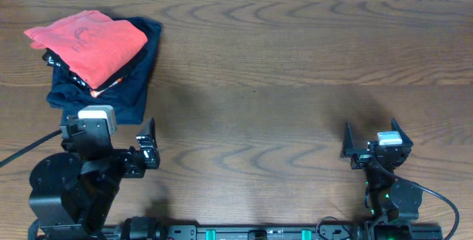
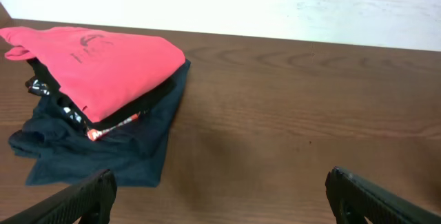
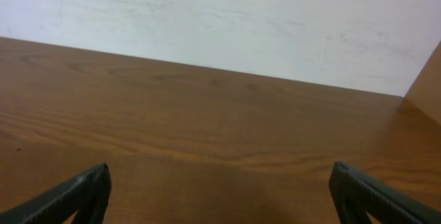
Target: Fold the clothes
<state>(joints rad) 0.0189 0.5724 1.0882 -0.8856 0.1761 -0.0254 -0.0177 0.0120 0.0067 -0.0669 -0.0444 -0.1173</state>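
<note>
The coral-red T-shirt [image 1: 89, 39] lies folded on top of a stack at the far left of the table. It also shows in the left wrist view [image 2: 110, 65], with faint lettering on its upper face. My left gripper [image 1: 109, 128] is open and empty, just in front of the stack, and its two fingertips frame bare wood in the left wrist view [image 2: 220, 198]. My right gripper [image 1: 372, 134] is open and empty near the front right, far from the shirt; the right wrist view [image 3: 220, 193] shows only wood between its fingers.
Under the red shirt lie a black folded garment [image 1: 65, 68] [image 2: 48, 94] and a navy-blue folded garment [image 1: 137, 85] [image 2: 127, 148]. The wooden table [image 1: 266, 77] stretches to a white wall [image 3: 220, 24] at the back.
</note>
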